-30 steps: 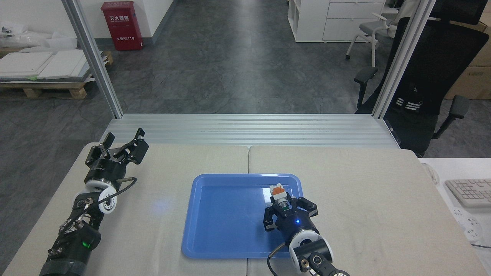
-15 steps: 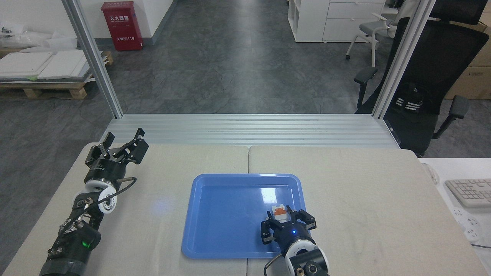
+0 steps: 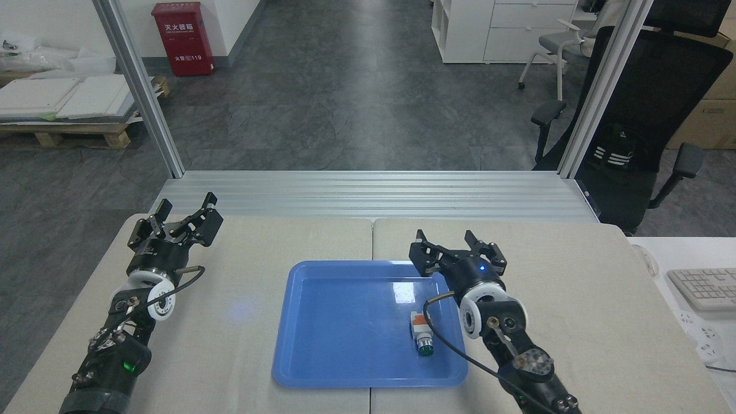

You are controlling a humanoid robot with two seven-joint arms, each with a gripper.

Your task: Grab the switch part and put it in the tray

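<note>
The switch part (image 3: 420, 333) lies on its side inside the blue tray (image 3: 322, 322), near the tray's right rim, green button toward me and orange-red end away. My right gripper (image 3: 454, 244) is open and empty, raised above the tray's far right corner, well clear of the switch part. My left gripper (image 3: 185, 211) is open over the table's far left area, holding nothing.
A white keyboard (image 3: 702, 287) sits on a side desk at the right. A black office chair (image 3: 644, 115) stands beyond the table's right corner. Aluminium frame posts (image 3: 141, 92) rise at the table's back corners.
My right gripper released the switch part in the tray, then rose and moved away toward the tray's far right corner. The left arm stayed still.
</note>
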